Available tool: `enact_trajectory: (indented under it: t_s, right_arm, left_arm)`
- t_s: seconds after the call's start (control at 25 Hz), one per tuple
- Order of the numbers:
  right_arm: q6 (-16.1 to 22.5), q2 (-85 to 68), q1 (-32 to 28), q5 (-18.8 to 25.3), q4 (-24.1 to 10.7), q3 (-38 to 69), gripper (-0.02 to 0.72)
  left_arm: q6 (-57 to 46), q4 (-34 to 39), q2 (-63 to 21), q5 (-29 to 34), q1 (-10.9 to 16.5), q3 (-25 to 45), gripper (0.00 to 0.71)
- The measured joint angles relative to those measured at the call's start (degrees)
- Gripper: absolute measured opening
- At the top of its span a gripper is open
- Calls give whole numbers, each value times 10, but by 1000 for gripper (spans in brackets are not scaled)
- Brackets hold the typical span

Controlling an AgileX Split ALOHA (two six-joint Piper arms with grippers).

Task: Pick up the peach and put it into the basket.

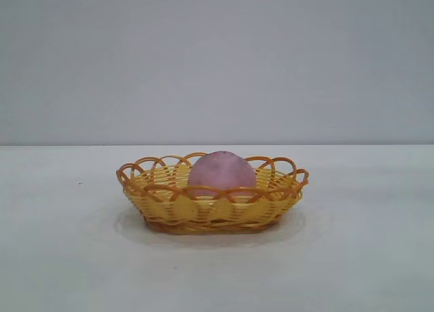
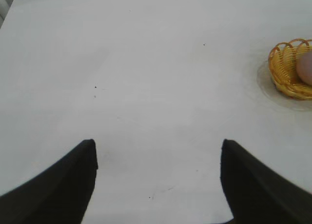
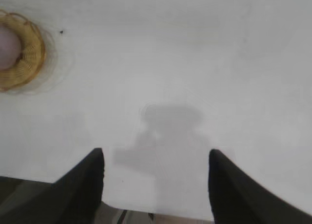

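The peach (image 1: 222, 172) sits inside the wicker basket (image 1: 169, 203), roughly in the middle of its bowl, its rounded top rising above the orange scalloped rim. The basket rests on the white surface (image 1: 61, 244), well away from every visible edge; nothing else lies in it. Judged from this, the placing looks done.

The peach appears matte and slightly lopsided, probably light and firm enough to be squeezed gently, though its rounded flanks could roll or slip out of a narrow pinch. The best hold would be across its widest girth, from above, with the fingers clear of the rim loops. The basket itself looks light and springy, likely to skid if nudged.

The left tool (image 2: 158, 180) hangs over bare surface with its fingers spread and nothing between them; the basket shows far off to one side of its view. The right tool (image 3: 156, 182) is likewise released and empty, above bare surface near an edge, well apart from the basket.
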Motion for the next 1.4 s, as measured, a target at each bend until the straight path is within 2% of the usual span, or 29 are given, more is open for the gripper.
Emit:
enact_trajectory:
  t_s: [0.24,0.52,0.68,0.96,1.4]
  right_arm:
    - [4,-162,0,7,-25,67,443]
    - [15,-296,0,6,-29,110,443]
    - [22,-301,0,0,-29,113,443]
    - [34,-301,0,-56,-25,134,443]
    - [47,-301,0,-62,-26,135,443]
  left_arm:
    - [0,0,0,0,0,0,471]
    - [0,0,0,0,0,0,471]
    - [0,0,0,0,0,0,471]
    - [0,0,0,0,0,0,471]
    - [0,0,0,0,0,0,471]
